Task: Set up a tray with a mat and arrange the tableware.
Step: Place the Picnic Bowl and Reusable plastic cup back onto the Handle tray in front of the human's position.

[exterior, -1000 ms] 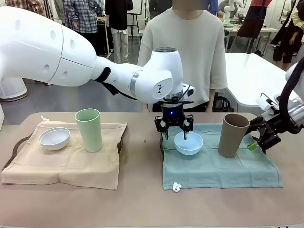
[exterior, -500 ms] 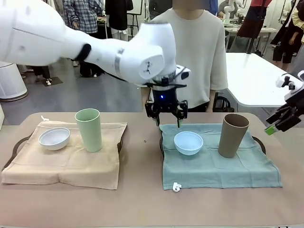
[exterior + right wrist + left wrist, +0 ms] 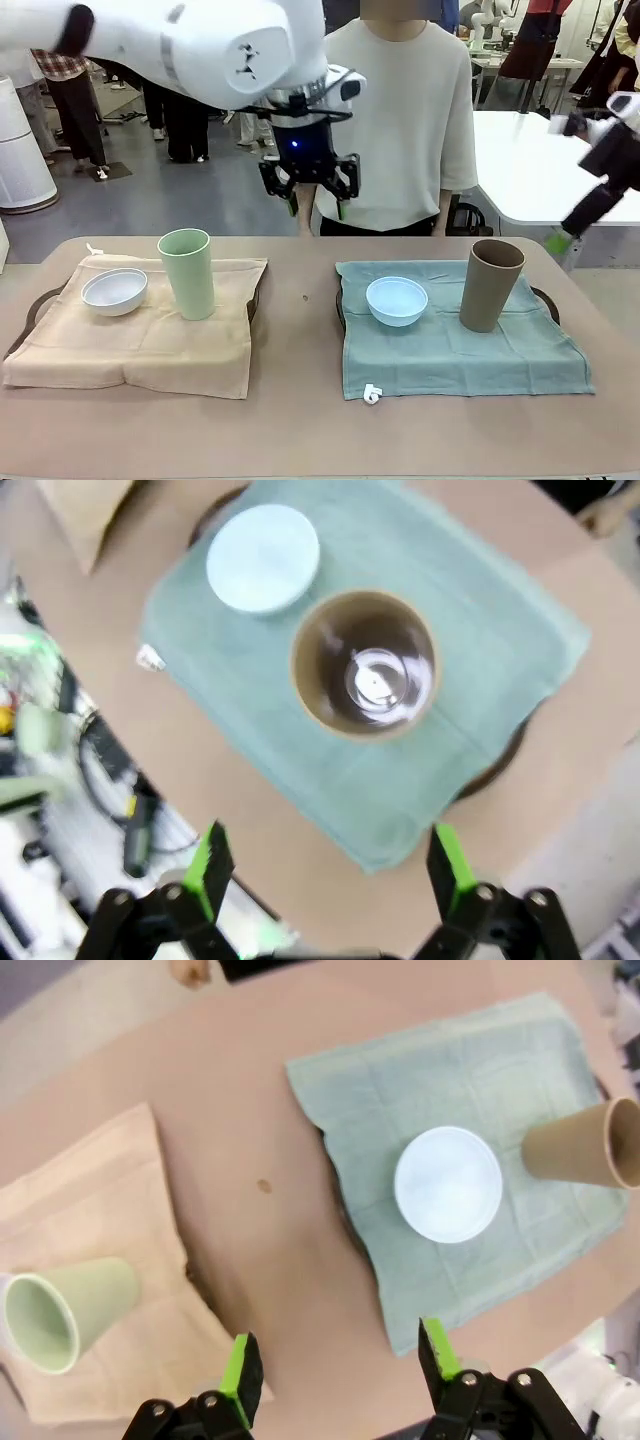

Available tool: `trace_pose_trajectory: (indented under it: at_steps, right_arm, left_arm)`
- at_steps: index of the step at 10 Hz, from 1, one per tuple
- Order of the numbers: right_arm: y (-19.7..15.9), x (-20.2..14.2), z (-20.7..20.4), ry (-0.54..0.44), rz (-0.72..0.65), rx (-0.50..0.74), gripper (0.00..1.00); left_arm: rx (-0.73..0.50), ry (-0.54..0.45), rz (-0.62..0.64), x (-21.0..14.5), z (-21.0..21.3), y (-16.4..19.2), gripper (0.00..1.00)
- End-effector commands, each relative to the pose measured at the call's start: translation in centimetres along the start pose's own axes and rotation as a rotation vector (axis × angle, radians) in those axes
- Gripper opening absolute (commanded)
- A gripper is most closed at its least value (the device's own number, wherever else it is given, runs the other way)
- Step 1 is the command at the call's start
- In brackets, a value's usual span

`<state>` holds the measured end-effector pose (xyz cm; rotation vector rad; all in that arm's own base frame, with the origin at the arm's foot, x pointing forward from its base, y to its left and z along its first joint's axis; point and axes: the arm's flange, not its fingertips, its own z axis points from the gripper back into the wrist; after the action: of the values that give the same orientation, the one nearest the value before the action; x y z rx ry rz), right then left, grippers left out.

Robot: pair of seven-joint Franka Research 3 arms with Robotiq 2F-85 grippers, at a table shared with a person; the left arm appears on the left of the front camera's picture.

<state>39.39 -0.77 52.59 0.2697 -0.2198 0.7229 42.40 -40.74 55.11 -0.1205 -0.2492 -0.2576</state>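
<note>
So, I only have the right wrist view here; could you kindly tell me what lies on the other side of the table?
Observer: A beige mat lies there, with a white bowl and a pale green cup standing on it.
Operator: Thank you. Where is the left tool, please?
Observer: The left tool hangs high above the table, open and empty, in front of the person.
Operator: And does my tan cup touch the light blue bowl?
Observer: No, the tan cup stands apart from the light blue bowl, both on the green mat.
</note>
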Motion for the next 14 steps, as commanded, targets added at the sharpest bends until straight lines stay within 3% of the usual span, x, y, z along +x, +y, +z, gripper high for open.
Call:
trace_pose_trajectory:
  at_steps: [1, 3, 4, 7, 8, 14]
  right_arm:
    - [1.7, 3.6, 0.8, 0.032, -0.096, -0.057, 1.00]
    - [2.6, 6.6, 2.3, 0.050, -0.262, -0.234, 1.00]
    - [2.7, 8.3, 0.7, 0.057, -0.356, -0.287, 1.00]
    - [0.5, 8.9, -2.1, 0.111, -0.541, -0.230, 1.00]
    - [2.3, 8.2, -0.5, 0.054, -0.402, -0.285, 1.00]
    - [2.3, 8.2, -0.5, 0.054, -0.402, -0.285, 1.00]
  left_arm:
    - [0.092, -0.021, 0.071, -1.7, 0.7, 1.3, 0.82]
    - [0.164, -0.047, 0.133, -1.9, 2.2, 2.5, 0.82]
    - [0.172, -0.057, 0.151, -1.7, 3.0, 3.3, 0.82]
    - [0.174, -0.057, 0.186, -1.5, 2.3, 4.3, 0.82]
    - [0.150, -0.044, 0.150, -1.1, 3.4, 3.8, 0.82]
    - [0.150, -0.044, 0.150, -1.1, 3.4, 3.8, 0.82]
